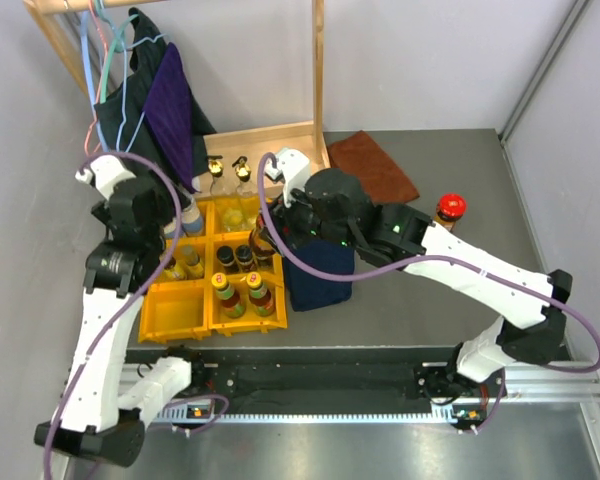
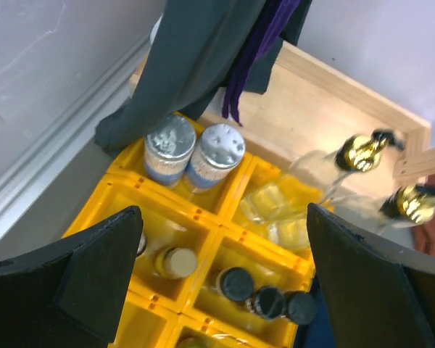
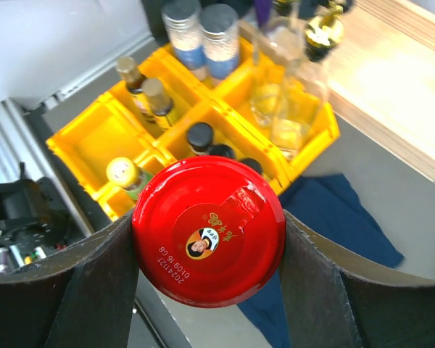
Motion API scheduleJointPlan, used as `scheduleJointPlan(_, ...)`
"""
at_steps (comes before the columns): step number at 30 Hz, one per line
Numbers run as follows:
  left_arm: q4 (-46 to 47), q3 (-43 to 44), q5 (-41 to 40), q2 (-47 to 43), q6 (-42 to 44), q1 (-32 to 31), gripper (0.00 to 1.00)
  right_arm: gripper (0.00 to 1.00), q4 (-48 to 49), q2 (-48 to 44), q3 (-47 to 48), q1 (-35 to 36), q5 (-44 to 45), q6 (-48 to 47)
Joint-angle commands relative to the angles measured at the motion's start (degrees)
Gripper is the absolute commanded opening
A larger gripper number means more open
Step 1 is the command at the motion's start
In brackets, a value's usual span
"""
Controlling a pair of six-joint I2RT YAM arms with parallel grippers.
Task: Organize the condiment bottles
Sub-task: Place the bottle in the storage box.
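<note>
**Q:** Where is the red-lidded jar [image 3: 209, 230], and why is it there?

**A:** Your right gripper [image 3: 210, 250] has its jaws clenched on the jar's sides, above the right edge of the yellow bins [image 3: 78, 141]. This is probably for an upright drop. The lid faces the wrist and the long axis is near vertical. Your left gripper [image 2: 225, 254] hangs over the far compartments, jaws released and empty.

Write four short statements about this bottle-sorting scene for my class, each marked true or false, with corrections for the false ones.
1. The right gripper grips a red-lidded jar. True.
2. The left gripper is shut on a bottle. False: it is open and empty.
3. Two silver-lidded jars share one compartment of the yellow bins. True.
4. The blue cloth lies inside the bins. False: it lies on the table beside them.
</note>
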Motion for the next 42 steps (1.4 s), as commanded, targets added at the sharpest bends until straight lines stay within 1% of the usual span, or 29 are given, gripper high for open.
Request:
scheduleJointPlan(1, 5.4, 4.9, 9.5, 5.0, -2.0, 9.4, 0.99, 0.00, 12.1, -0.9, 5.6, 0.4, -5.2, -1.0)
scheduleJointPlan(2, 6.0, 5.0, 12.5, 5.7, -2.4, 12.4, 0.99, 0.00, 13.0, -0.8, 5.5, 0.4, -6.0, -0.9)
scheduleJointPlan(3, 6.3, 5.4, 18.3, 6.2, -2.8, 17.5, 0.99, 0.00, 13.4, -0.9, 5.3, 0.4, -7.2, -0.7)
scheduleJointPlan(5, 7.3, 5.3, 22.7, 7.2, -4.5, 22.2, 0.99, 0.00, 14.5, -0.5, 5.2, 0.6, -8.5, -0.5)
scheduleJointPlan(6, 7.3, 5.1, 24.6, 7.5, -4.9, 26.2, 0.99, 0.00, 15.0, -0.2, 5.6, 1.1, -9.6, -0.7)
scheduleJointPlan(7, 7.4, 5.0, 28.1, 7.5, -5.4, 27.9, 0.99, 0.00, 14.9, 1.0, 6.1, 1.8, -9.8, -1.2)
scheduleJointPlan(8, 7.4, 4.6, 29.0, 7.3, -5.4, 30.3, 0.99, 0.00, 14.7, 1.8, 6.7, 2.4, -9.8, -2.7)
scheduleJointPlan(10, 7.6, 2.7, 30.3, 5.7, -5.4, 32.0, 0.99, 0.00, 13.9, 3.8, 9.6, 4.3, -9.8, -4.2)
scheduleJointPlan(13, 6.9, -0.2, 29.8, 3.4, -5.6, 34.4, 0.99, 0.00, 12.8, 8.7, 14.2, 6.0, -10.6, -6.2)
scheduleJointPlan(15, 6.5, -2.5, 31.2, 1.5, -5.7, 37.1, 0.99, 0.00, 12.2, 12.6, 18.0, 6.5, -11.2, -6.7)
scheduleJointPlan(18, 6.3, -4.9, 33.0, -0.7, -5.8, 40.0, 0.99, 0.00, 11.2, 17.3, 22.4, 7.6, -14.1, -7.3)
scheduleJointPlan(21, 5.1, -5.2, 33.7, -1.6, -6.3, 41.8, 0.99, 0.00, 10.5, 21.3, 25.7, 9.1, -14.4, -9.9)
scheduleJointPlan(24, 5.1, -5.7, 35.2, -2.1, -7.2, 43.7, 0.99, 0.00, 10.5, 24.4, 26.9, 9.7, -16.4, -10.3)
scheduleJointPlan(28, 4.3, -5.8, 33.0, -1.7, -8.3, 45.9, 0.99, 0.00, 11.7, 27.4, 26.4, 9.7, -18.1, -11.0)
scheduleJointPlan(33, 5.0, -8.0, 32.6, -1.9, -10.5, 49.8, 0.99, 0.00, 14.3, 30.8, 27.0, 9.6, -20.6, -12.5)
scheduleJointPlan(37, 5.1, -9.4, 34.1, -1.6, -11.6, 52.5, 0.99, 0.00, 15.8, 33.9, 28.5, 9.8, -22.3, -13.0)
scheduleJointPlan(38, 5.3, -9.6, 35.6, -1.6, -11.8, 53.3, 0.99, 0.00, 16.1, 35.1, 29.1, 9.7, -22.6, -13.0)
scheduleJointPlan(42, 6.4, -10.3, 36.6, -1.3, -12.4, 53.9, 0.99, 0.00, 18.2, 37.3, 29.1, 9.7, -23.3, -13.1)
